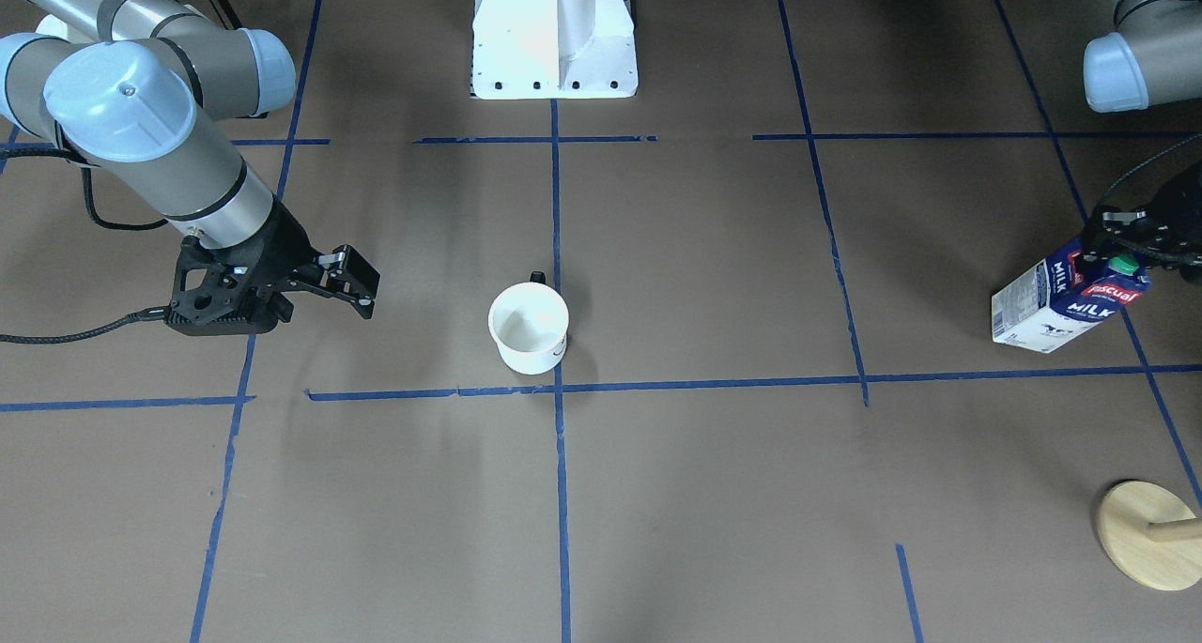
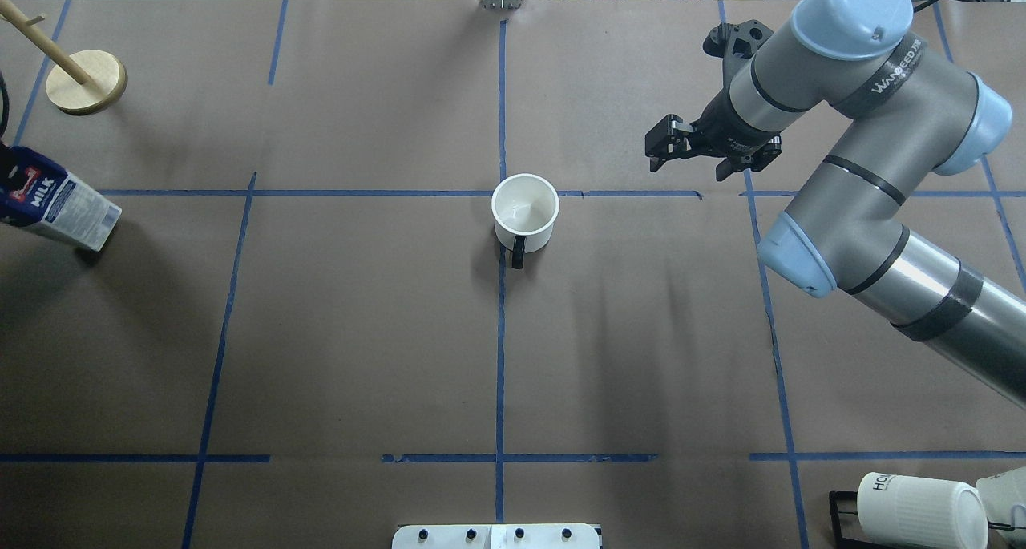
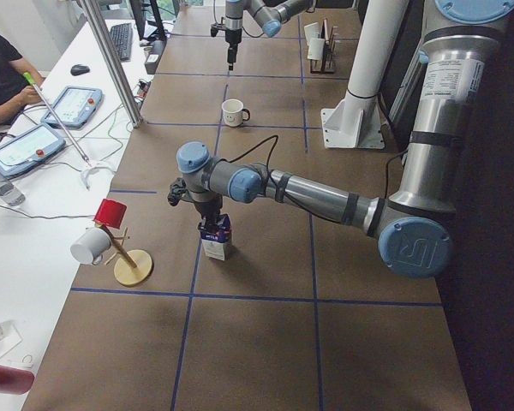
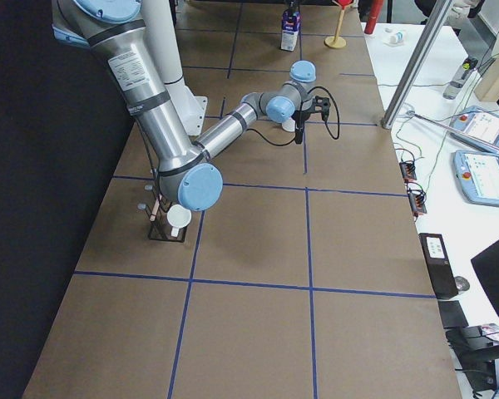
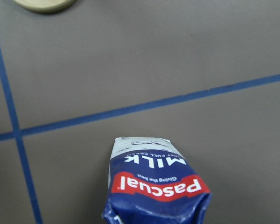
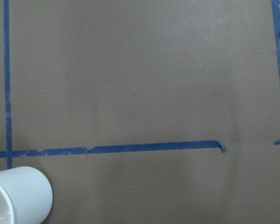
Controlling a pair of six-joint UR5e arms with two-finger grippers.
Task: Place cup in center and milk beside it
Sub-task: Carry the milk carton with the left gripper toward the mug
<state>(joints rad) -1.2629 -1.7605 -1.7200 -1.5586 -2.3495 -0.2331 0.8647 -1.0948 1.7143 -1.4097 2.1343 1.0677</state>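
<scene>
The white cup [image 2: 525, 212] stands upright, its black handle toward the robot, just on the robot's side of the blue tape crossing [image 2: 502, 192]; it also shows in the front view [image 1: 529, 327] and the right wrist view [image 6: 16, 196]. My right gripper [image 2: 664, 147] is open and empty, above the table to the cup's right and well apart from it. My left gripper [image 1: 1122, 244] is shut on the top of the milk carton [image 1: 1066, 296] at the table's far left. The carton looks upright in the exterior left view [image 3: 216, 241]. I cannot tell whether it touches the table.
A wooden mug stand [image 3: 133, 265] with a red and a white cup stands just beyond the milk; its base also shows in the overhead view [image 2: 86, 82]. A ribbed white mug on a black rack [image 2: 922, 509] sits at the near right corner. The white robot base [image 1: 554, 33] stands at the table's robot-side edge.
</scene>
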